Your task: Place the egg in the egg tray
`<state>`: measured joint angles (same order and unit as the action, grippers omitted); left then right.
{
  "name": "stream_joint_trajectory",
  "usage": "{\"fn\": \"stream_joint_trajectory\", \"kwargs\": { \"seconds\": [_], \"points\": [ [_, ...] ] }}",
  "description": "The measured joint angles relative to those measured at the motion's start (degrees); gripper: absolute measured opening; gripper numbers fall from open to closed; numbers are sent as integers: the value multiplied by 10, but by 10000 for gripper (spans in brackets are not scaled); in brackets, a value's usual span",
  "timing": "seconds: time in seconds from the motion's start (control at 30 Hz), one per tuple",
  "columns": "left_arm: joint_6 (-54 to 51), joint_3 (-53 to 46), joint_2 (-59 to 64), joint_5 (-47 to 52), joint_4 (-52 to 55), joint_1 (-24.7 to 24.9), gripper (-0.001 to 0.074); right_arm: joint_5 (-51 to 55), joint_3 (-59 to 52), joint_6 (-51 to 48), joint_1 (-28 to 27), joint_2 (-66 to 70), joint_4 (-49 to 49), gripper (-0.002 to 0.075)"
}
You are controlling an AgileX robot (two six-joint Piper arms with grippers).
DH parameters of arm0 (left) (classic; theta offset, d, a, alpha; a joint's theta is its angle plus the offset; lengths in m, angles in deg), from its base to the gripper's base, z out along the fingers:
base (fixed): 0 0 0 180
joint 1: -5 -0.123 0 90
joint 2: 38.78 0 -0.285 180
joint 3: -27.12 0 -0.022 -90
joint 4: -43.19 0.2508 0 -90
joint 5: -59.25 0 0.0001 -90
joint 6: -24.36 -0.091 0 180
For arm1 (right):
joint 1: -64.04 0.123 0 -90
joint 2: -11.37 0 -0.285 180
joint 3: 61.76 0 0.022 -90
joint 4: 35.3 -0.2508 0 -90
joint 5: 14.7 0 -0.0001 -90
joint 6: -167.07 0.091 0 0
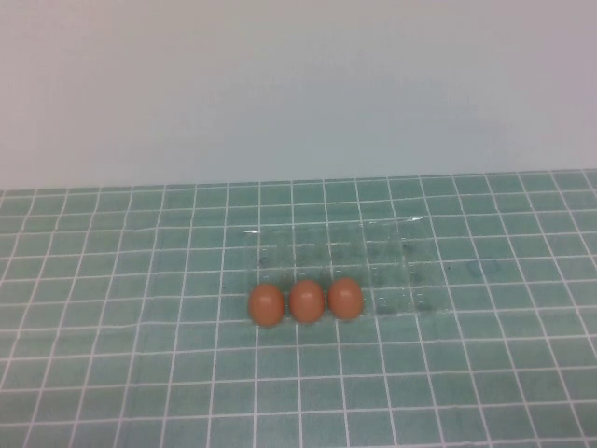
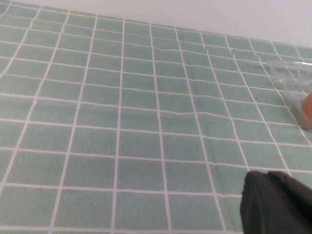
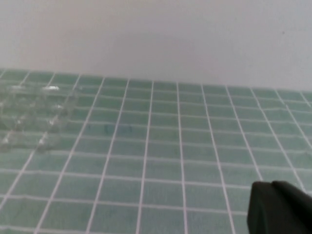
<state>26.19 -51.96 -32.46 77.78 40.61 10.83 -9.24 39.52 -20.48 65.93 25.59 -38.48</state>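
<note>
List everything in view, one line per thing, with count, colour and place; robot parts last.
eggs: three, orange-brown, in a row along the near edge of the tray, left part; whether they sit in its cups cannot be told.
tray: one, clear plastic, middle of the table, slightly right of centre.
table: one, green covering with a white grid, filling the lower part of the high view.
wall: one, pale, behind the table.
left gripper: one, black, only a part shows in the left wrist view, above the table left of the tray.
right gripper: one, black, only a part shows in the right wrist view, above the table right of the tray.
</note>
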Motion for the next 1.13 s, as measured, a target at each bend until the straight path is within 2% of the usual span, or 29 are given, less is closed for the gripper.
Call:
{"fn": "stream_joint_trajectory", "kwargs": {
  "seconds": [0.2,1.13],
  "points": [
    [0,0,0,0,0,0,-1,130,-2,30,-1,-53,40,-1],
    [0,0,0,0,0,0,-1,146,1,42,-3,-71,57,-1]
  ]
}}
